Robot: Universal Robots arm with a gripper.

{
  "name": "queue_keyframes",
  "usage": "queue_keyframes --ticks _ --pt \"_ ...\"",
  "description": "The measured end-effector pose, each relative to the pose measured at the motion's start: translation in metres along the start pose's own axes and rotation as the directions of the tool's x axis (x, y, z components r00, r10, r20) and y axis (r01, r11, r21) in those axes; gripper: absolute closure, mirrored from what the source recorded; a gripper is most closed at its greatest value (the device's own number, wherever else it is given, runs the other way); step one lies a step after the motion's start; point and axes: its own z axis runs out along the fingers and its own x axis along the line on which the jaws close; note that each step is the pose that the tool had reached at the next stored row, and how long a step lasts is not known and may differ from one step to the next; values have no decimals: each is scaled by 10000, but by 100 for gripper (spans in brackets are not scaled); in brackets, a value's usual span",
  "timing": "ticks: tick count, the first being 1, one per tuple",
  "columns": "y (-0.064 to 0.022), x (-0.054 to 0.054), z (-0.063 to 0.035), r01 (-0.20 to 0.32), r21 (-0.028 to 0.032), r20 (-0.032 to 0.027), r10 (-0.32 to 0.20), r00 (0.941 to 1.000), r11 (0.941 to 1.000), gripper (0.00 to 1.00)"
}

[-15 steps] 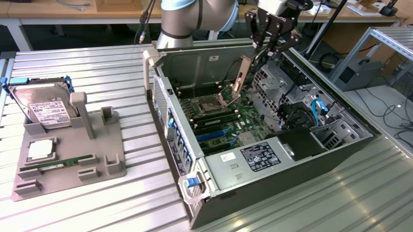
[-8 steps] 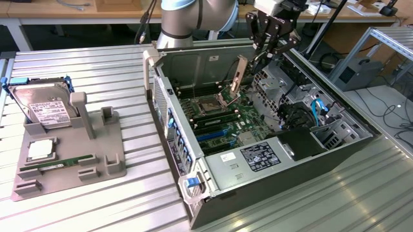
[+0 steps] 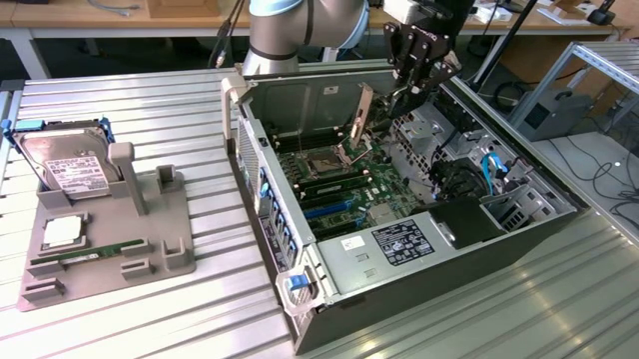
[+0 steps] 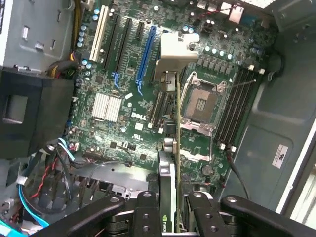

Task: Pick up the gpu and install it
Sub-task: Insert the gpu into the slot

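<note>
— What colours do you see?
— My hand (image 4: 170, 210) is black. The gpu (image 4: 169, 173) shows a dark edge, a silvery bracket and a small green mark.
— And around it?
— A dark green motherboard (image 4: 128, 98), one blue slot (image 4: 146, 54), one white slot (image 4: 100, 34), and a ribbed grey desk (image 3: 150, 321).

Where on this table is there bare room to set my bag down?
The table is bare between the grey parts holder and the computer case, and at the exterior view's lower right. Inside the case it is crowded: the gripper holds the gpu over the motherboard.
</note>
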Motion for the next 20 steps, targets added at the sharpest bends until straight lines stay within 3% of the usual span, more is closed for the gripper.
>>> queue_keyframes --ticks 2,5,7,8,9,11,12,20 --pt "2 0 18 -544 18 -57 544 9985 9985 73" --pt "5 1 46 -1427 54 -149 1427 9896 9898 73" --pt "6 2 58 -1844 74 -190 1845 9826 9828 73" --pt "6 2 57 -1856 74 -194 1857 9824 9826 73" --pt "7 2 62 -1873 -216 -172 1870 9822 9821 73" --pt "7 2 71 -1904 -1032 -119 1902 9817 9763 73" --pt "7 2 72 -1908 -1194 -111 1909 9815 9743 73" --pt "22 33 125 -1909 -1196 -108 1910 9815 9743 73"
